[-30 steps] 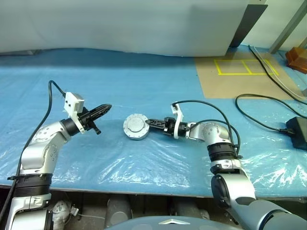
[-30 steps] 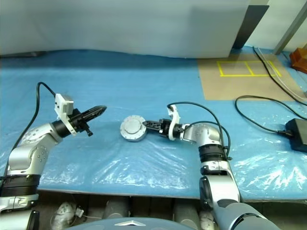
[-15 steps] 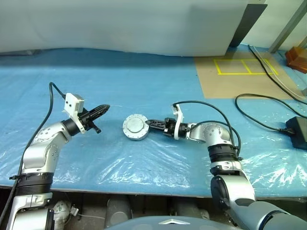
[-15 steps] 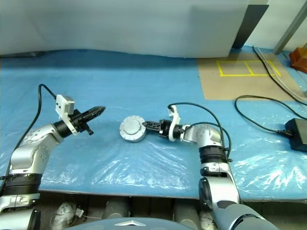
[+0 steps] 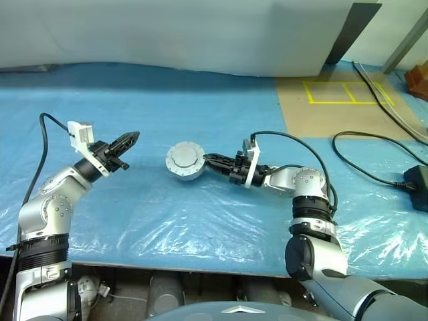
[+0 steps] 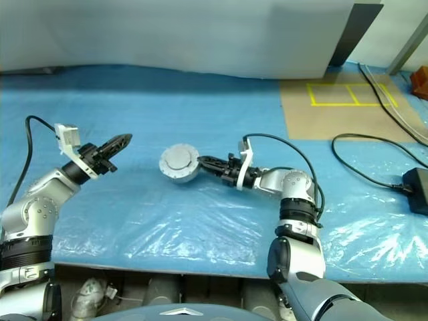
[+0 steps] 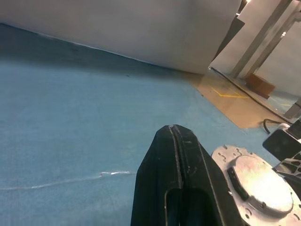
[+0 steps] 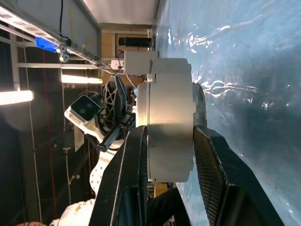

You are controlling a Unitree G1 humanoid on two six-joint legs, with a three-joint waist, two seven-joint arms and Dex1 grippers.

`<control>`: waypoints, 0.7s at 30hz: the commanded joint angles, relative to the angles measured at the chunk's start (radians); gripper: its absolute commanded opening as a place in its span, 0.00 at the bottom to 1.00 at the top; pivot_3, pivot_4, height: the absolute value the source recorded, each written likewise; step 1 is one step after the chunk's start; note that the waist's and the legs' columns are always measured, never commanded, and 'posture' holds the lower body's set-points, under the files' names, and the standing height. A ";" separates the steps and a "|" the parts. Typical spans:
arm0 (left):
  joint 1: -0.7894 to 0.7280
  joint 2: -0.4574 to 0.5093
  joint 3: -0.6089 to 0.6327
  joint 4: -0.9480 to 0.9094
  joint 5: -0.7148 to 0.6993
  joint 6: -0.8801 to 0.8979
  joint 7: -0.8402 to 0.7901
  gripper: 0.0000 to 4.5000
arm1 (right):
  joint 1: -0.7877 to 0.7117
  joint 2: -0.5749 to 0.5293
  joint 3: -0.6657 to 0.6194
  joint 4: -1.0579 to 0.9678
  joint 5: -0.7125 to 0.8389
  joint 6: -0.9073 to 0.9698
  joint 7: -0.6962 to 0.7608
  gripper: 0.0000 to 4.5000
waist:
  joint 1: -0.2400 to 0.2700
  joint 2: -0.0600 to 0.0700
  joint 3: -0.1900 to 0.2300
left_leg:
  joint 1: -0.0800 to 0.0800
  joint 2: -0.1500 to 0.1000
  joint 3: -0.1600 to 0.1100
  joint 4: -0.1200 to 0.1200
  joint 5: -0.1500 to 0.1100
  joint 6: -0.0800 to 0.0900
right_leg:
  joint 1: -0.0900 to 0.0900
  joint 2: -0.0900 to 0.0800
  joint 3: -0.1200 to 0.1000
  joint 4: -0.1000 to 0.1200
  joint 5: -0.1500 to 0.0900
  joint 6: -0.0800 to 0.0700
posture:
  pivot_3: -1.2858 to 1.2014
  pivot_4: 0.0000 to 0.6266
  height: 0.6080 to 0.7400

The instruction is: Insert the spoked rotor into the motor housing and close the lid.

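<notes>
Overhead, blue plastic sheeting covers the table; right gripper clamps the motor housing, left gripper closed.

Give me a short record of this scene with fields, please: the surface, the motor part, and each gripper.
surface: blue table cover under clear plastic sheet
motor housing: closed with the lid, held at its side
right gripper: shut on the motor housing, one finger on each flat face
left gripper: shut, empty, apart from the housing
other: black cables at the right
</notes>
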 commanded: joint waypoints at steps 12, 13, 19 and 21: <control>0.078 -0.027 0.147 -0.023 -0.278 0.240 0.078 0.13 | -0.065 0.057 -0.103 -0.085 0.150 -0.020 -0.058 0.25 | 0.013 0.000 0.000 | 0.000 0.000 0.000 0.001 0.000 0.000 | -0.001 0.001 0.000 0.001 0.000 0.000 | 0.52 0.24 1.00; 0.087 -0.034 0.157 -0.030 -0.302 0.259 0.090 0.20 | -0.067 0.059 -0.105 -0.086 0.155 -0.021 -0.065 0.25 | 0.013 0.000 0.000 | 0.000 0.000 0.000 0.001 0.000 0.000 | -0.001 0.000 0.000 0.001 0.000 0.000 | 0.52 0.24 1.00; 0.133 -0.103 0.190 -0.068 -0.420 0.330 0.170 0.66 | -0.107 0.078 -0.123 -0.113 0.220 -0.015 -0.115 0.25 | 0.014 0.000 0.000 | -0.001 0.000 -0.001 0.002 0.000 0.000 | 0.000 0.000 0.000 0.001 0.000 0.000 | 0.52 0.24 1.00; 0.146 -0.134 0.186 -0.107 -0.464 0.343 0.203 0.82 | -0.117 0.081 -0.127 -0.119 0.240 -0.013 -0.132 0.25 | 0.014 -0.001 0.001 | -0.001 0.000 -0.001 0.002 0.000 0.000 | 0.000 0.000 0.000 0.001 0.000 0.000 | 0.52 0.24 1.00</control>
